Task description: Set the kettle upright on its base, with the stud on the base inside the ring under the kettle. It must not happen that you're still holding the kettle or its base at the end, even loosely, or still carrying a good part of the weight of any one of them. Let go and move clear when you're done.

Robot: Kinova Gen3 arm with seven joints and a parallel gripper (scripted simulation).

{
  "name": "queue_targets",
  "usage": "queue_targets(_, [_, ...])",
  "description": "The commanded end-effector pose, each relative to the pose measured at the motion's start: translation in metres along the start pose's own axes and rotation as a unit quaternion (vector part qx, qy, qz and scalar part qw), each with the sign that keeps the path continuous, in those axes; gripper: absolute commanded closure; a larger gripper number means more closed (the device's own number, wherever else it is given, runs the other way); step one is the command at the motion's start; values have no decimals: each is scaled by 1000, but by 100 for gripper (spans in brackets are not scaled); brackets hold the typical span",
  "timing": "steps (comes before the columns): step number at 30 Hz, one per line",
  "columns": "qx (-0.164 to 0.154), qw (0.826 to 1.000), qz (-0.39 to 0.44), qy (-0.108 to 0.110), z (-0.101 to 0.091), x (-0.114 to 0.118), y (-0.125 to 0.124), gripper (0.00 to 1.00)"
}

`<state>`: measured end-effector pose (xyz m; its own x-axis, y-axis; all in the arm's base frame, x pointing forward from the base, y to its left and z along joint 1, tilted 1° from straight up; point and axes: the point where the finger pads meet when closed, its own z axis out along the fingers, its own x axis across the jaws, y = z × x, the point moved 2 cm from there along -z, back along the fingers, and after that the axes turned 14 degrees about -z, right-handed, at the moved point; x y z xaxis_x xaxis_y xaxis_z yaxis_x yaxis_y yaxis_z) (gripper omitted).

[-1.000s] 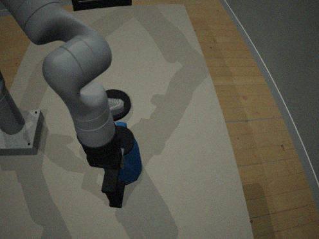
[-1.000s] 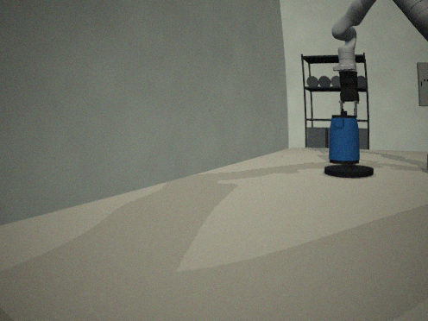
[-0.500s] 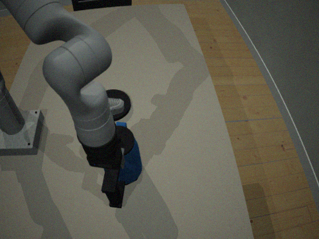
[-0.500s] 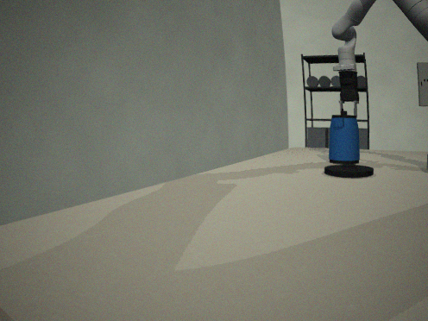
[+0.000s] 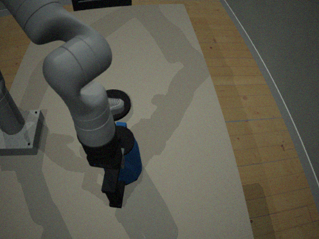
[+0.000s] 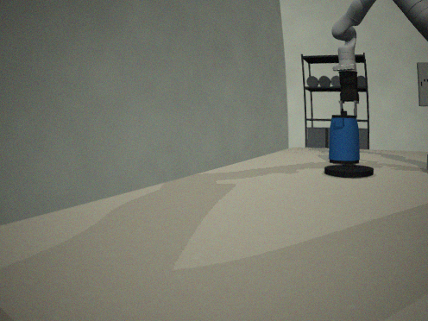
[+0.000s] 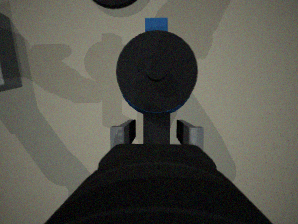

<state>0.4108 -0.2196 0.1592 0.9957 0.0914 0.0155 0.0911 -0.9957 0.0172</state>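
Note:
The blue kettle (image 5: pixel 131 162) stands upright on the table mat, with its black lid (image 7: pixel 156 70) on top and its black handle (image 7: pixel 157 127) on the side. The round black base lies a little way from it, and its edge also shows at the top of the wrist view (image 7: pixel 115 2). In the side view the kettle (image 6: pixel 343 139) lines up with the base (image 6: pixel 349 171). My gripper (image 7: pixel 156 128) (image 6: pixel 349 105) hangs over the kettle's handle, open. One finger stands on each side of the handle, with gaps between them.
The arm's mounting plate (image 5: pixel 22 133) is at the left of the mat. A dark shelf rack (image 6: pixel 334 101) stands behind the table. A wooden floor (image 5: pixel 257 112) lies beyond the mat's right edge.

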Motion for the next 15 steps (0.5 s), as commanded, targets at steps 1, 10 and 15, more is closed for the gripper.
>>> queue_targets(1, [1, 1000, -1, 2, 1, 2, -2, 0])
queue_targets(10, [1, 1000, -1, 2, 1, 3, -3, 0])
queue_targets(15, [1, 1000, -1, 2, 1, 3, -4, 0])
